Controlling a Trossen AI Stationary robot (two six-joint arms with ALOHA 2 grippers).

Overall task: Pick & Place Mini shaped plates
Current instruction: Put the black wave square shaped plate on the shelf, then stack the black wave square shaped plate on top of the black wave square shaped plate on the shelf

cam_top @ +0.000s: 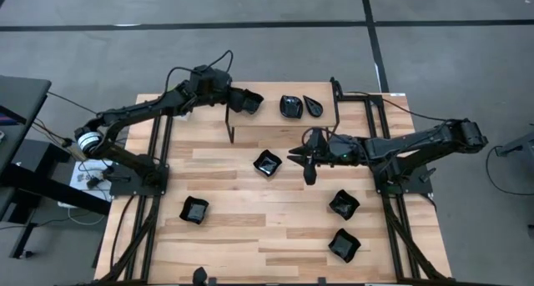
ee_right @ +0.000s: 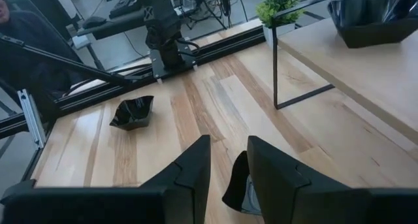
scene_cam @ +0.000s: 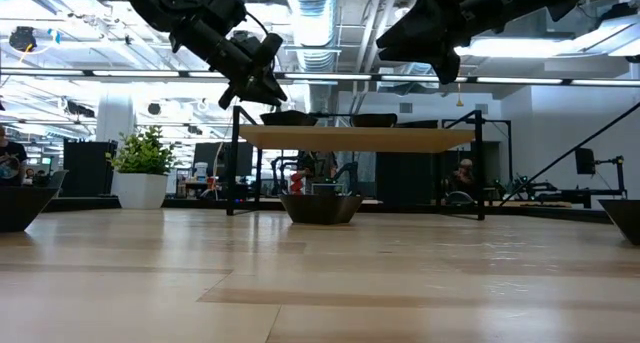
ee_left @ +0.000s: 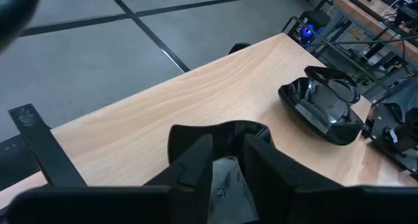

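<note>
A raised wooden shelf [cam_top: 275,123] stands at the table's far middle. On its left end lies a glossy black mini plate [ee_left: 222,127]. My left gripper [ee_left: 227,145] is open just above that plate, a finger on either side of its near rim. Two more mini plates [cam_top: 290,107] [cam_top: 313,107] rest on the shelf's right half. My right gripper [ee_right: 228,152] is open and holds nothing. It hangs high over mid-table, and below its fingers a squarish plate [ee_right: 236,185] lies flat on the wood [cam_top: 267,163]. My left gripper stands over the near rim [ee_left: 225,178] of the plate on the shelf, coming slanting down from the table's left. The plate lies on the shelf top. Whether the fingers touch it I cannot tell, since they hide the rim.
Loose black plates lie on the table at near left [cam_top: 193,209] and at near right [cam_top: 344,205] [cam_top: 344,244]. The shelf's thin black legs [ee_right: 274,74] stand on the table. A potted plant [scene_cam: 145,163] stands beyond the far left.
</note>
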